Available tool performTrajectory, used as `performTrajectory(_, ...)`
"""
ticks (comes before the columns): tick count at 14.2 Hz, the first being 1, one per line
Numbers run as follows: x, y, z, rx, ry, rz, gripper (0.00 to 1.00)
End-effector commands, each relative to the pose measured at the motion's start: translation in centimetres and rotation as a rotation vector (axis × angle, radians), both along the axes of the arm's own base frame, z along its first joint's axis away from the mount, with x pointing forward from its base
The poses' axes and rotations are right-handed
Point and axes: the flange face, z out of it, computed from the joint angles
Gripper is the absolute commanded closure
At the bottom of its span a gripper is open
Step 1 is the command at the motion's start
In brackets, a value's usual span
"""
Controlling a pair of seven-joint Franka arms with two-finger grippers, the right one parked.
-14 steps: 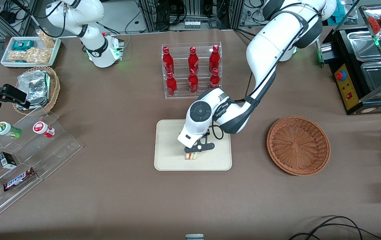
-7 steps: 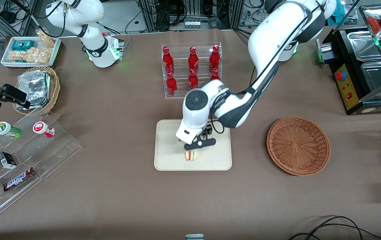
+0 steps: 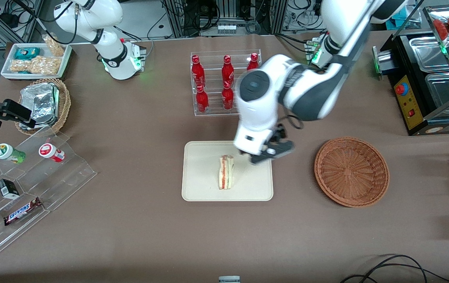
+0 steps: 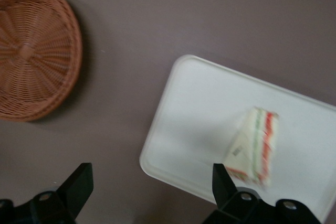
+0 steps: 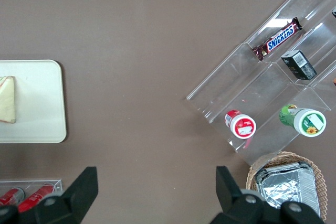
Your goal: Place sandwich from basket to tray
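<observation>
The sandwich [image 3: 226,177] stands on its edge on the cream tray [image 3: 201,184], red and green filling showing. My gripper [image 3: 269,153] hangs open above the tray's corner nearest the bottle rack and the basket, apart from the sandwich, with nothing between its fingers. The reddish-brown wicker basket [image 3: 351,171] sits beside the tray toward the working arm's end and has nothing in it. The left wrist view shows the sandwich [image 4: 254,148] on the tray [image 4: 205,124], the basket [image 4: 31,51] and the open gripper [image 4: 151,177]. The right wrist view catches the tray [image 5: 31,124] and a piece of the sandwich [image 5: 6,106].
A clear rack of red bottles [image 3: 226,82] stands farther from the front camera than the tray. Toward the parked arm's end are a tiered acrylic stand with snacks [image 3: 32,184], a tan basket of foil packets [image 3: 45,104] and a white snack bin [image 3: 35,59]. A black appliance [image 3: 425,78] stands at the working arm's end.
My gripper has let go of the sandwich, risen and swung away toward the basket and bottle rack. The sandwich stays standing on the tray.
</observation>
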Motion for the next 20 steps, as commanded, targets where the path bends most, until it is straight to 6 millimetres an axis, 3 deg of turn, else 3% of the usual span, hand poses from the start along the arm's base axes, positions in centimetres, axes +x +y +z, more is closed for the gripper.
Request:
performTrajectory(1, 0.5, 6.0, 0.1, 0.039, 0.02, 0.073, 0.0)
performTrajectory(10, -1.9, 23.5, 2.9, 0.048, 0.161, -0.072, 0.0)
performTrajectory(14, -4.2, 31.0, 6.6, -0.053, 0.246, -0.174, 0.0)
performTrajectory(20, -4.1, 35.2, 12.2, -0.091, 0.171, -0.374, 0.0)
